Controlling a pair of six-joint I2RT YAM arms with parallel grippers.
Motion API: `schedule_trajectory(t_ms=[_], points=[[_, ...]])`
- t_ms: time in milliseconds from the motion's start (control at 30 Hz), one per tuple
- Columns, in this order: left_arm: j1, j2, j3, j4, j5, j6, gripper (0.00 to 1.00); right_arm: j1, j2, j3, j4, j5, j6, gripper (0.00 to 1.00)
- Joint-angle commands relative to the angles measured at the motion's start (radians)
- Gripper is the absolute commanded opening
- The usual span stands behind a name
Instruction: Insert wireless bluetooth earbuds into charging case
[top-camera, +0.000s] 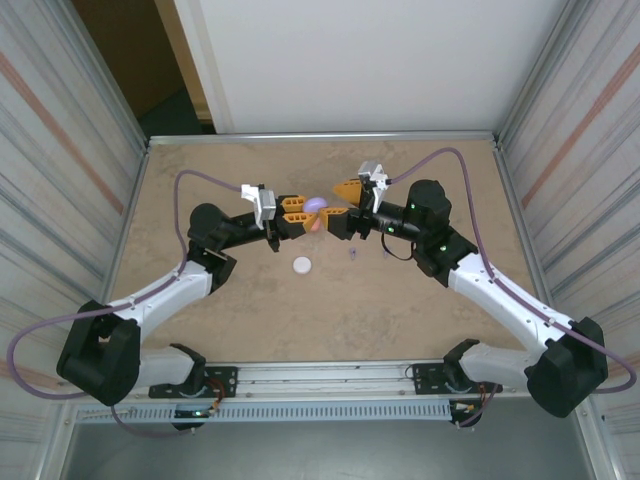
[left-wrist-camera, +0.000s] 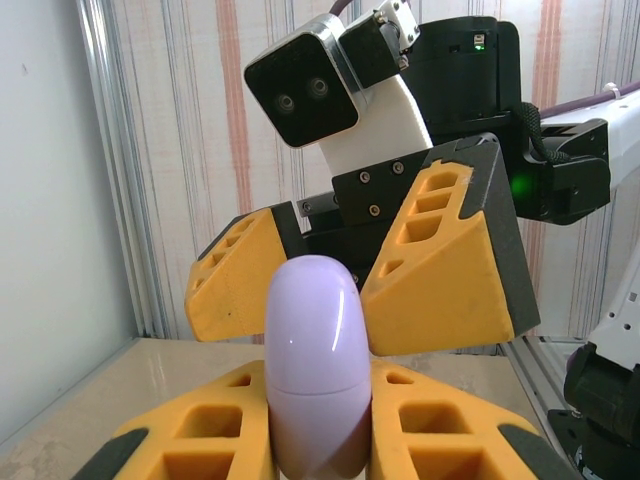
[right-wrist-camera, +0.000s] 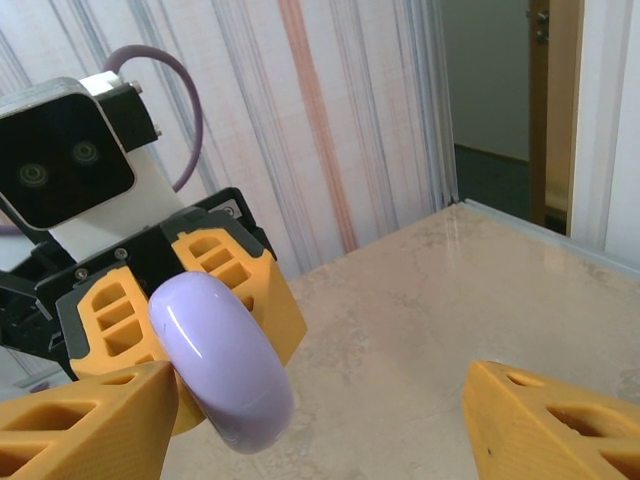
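The left gripper (top-camera: 303, 211) is pressed onto the lower half of a lilac charging case (left-wrist-camera: 315, 360), held above mid-worktop. In the left wrist view its long axis stands upright between the pads, domed end uppermost, with a faint seam low down. The glossy hard shell looks light and slippery. I judge it is best gripped on its flatter sides, clear of the seam so the lid can swing. Below it on the worktop (top-camera: 220, 180) lies a white round case (top-camera: 302, 265). Farther right a tiny purple speck (top-camera: 352, 254), probably an earbud, would need a fingertip pinch. The right gripper (top-camera: 341, 205) is spread, flanking the dome without clamping it.
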Motion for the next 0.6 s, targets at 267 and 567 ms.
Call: schedule_trajectory(t_ms=[267,567], points=[[-0.018,-0.037,0.014,-0.007,0.040,0.039,0.00,-0.006,0.007,0.056,0.000,0.020,-0.019,0.74],[-0.021,-0.042,0.014,-0.014,0.044,0.047,0.00,-0.017,0.018,0.074,-0.011,0.019,-0.027,0.73]])
